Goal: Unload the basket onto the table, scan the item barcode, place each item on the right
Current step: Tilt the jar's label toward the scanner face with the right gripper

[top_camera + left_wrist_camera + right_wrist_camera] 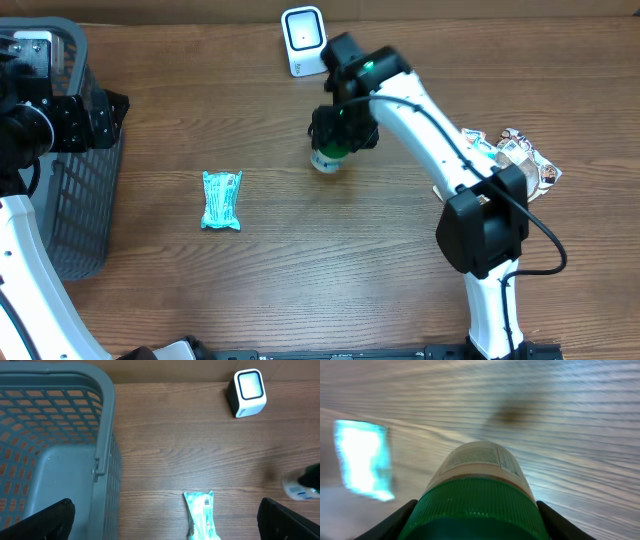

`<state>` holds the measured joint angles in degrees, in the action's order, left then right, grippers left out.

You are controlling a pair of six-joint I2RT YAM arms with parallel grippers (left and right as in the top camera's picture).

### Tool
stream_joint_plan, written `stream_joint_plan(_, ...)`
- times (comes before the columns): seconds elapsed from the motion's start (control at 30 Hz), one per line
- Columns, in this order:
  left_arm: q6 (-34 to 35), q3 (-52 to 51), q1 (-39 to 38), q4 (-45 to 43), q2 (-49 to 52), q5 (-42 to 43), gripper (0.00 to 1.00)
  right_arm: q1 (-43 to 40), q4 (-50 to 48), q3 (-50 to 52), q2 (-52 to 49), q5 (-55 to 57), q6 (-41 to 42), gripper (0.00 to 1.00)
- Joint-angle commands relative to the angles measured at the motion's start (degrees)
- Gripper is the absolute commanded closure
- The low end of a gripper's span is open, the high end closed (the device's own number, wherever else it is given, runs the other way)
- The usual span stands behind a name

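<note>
The bottle (480, 460), white-bodied with a printed label and a ribbed green cap (475, 495), is in the right end effector (340, 135) near the middle of the desk (300, 290), in the far half. In the right wrist view the two dark fingers (395, 520) press against opposite sides of the cap, so the end effector is clamped on the bottle at its cap end, and the bottle's body points away from the camera towards the wood. That view shows the bottle sharply while the desk behind it is smeared. From overhead only the pale lower end of the bottle and part of its green cap show below the black end effector; whether it touches the desk or is just above it cannot be told. The scanner (303, 40), a small white box with a dark-framed window, stands at the far edge of the desk, near the bottle but apart from it. A teal packet (222, 200) lies flat on the wood to the left of the bottle, well apart from it. A few printed snack packets (520, 155) lie at the right side, partly behind the right arm. A grey mesh basket (85, 200) sits at the left edge of the desk. The left end effector (167, 510) is over the basket's side, its fingers spread wide and holding nothing.
</note>
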<state>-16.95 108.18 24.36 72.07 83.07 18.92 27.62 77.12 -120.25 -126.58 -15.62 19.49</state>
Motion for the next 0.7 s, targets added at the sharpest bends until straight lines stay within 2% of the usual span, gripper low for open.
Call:
stream_joint_plan(0.0, -1.07, -0.13, -0.39, -0.07, 0.09, 0.57, 0.0, -3.48, 0.09, -4.52, 1.55, -16.46, -0.04, 0.56)
stream_joint_plan(0.17, -1.09, -0.13, -0.39, -0.07, 0.09, 0.59, 0.0, -9.18, -2.84, -5.2, 1.55, -36.22, -0.02, 0.57)
stream_joint_plan(0.33, -1.07, -0.13, -0.39, -0.07, 0.09, 0.57, 0.01, -13.75, -4.63, -5.18, 1.55, -50.05, -0.02, 0.57)
stream_joint_plan(0.47, -1.07, -0.13, -0.39, -0.07, 0.09, 0.57, 0.0, -15.45, -4.61, -5.18, 1.55, -54.8, -0.02, 0.57)
stream_joint_plan(0.67, -1.09, -0.13, -0.39, -0.07, 0.09, 0.57, 0.01, -15.67, -4.61, -5.18, 1.55, -55.69, 0.0, 0.57)
